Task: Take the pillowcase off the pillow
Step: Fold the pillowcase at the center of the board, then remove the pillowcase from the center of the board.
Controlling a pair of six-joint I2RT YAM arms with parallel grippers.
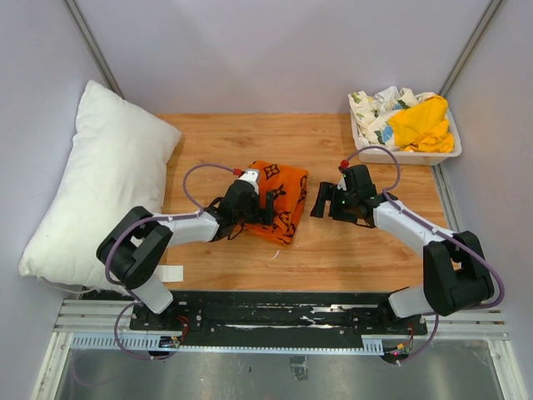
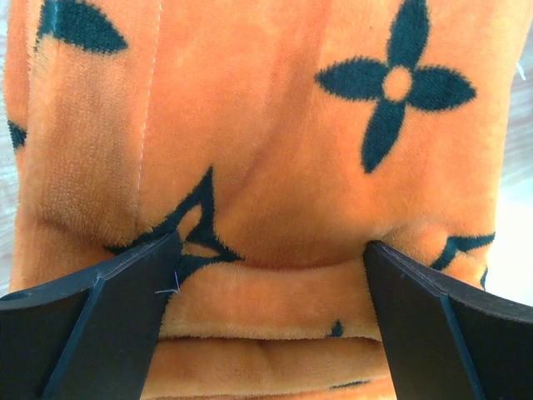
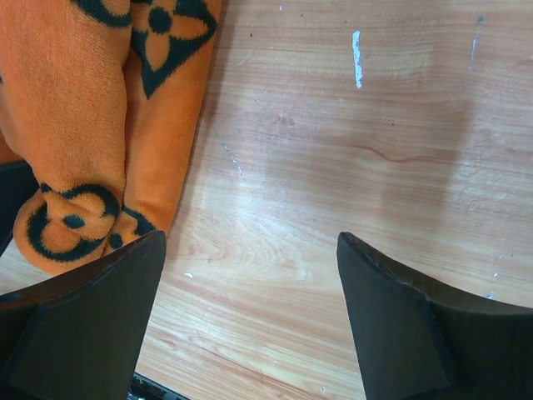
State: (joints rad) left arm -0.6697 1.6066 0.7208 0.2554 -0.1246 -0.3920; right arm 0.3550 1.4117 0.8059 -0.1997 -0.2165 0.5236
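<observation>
The orange pillowcase (image 1: 281,193) with black monogram motifs lies folded in a stack on the wooden table, off the pillow. The plain white pillow (image 1: 100,183) lies bare at the left, leaning against the wall. My left gripper (image 1: 268,208) is open, its fingers wide apart astride the near edge of the folded pillowcase (image 2: 266,167), whose layers show between them (image 2: 271,258). My right gripper (image 1: 318,202) is open and empty just right of the pillowcase, over bare wood (image 3: 250,250). The folded edge of the pillowcase (image 3: 83,125) shows at the left of the right wrist view.
A white bin (image 1: 416,155) at the back right holds a yellow cloth (image 1: 420,123) and a white floral-print cloth (image 1: 375,104). A small white tag (image 1: 171,273) lies near the table's front left edge. Grey walls enclose the table on three sides.
</observation>
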